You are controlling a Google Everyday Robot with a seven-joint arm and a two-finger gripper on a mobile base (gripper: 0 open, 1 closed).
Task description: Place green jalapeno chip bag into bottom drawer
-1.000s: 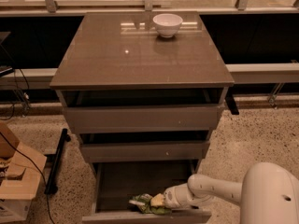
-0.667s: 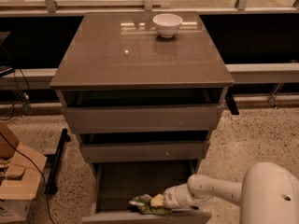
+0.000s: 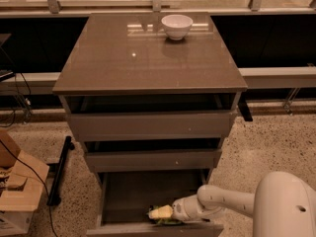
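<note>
Lying in the bottom drawer (image 3: 129, 197), green jalapeno chip bag (image 3: 167, 221) under hand (image 3: 160, 213)

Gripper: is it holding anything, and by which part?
Cannot tell. The gripper sits in the bottom drawer over the green jalapeno chip bag; any hold is hidden.

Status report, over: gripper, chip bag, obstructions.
Gripper low inside the open bottom drawer, near its front. Green jalapeno chip bag beneath it, in the drawer. Nothing in the way; white bowl up on cabinet top.
</note>
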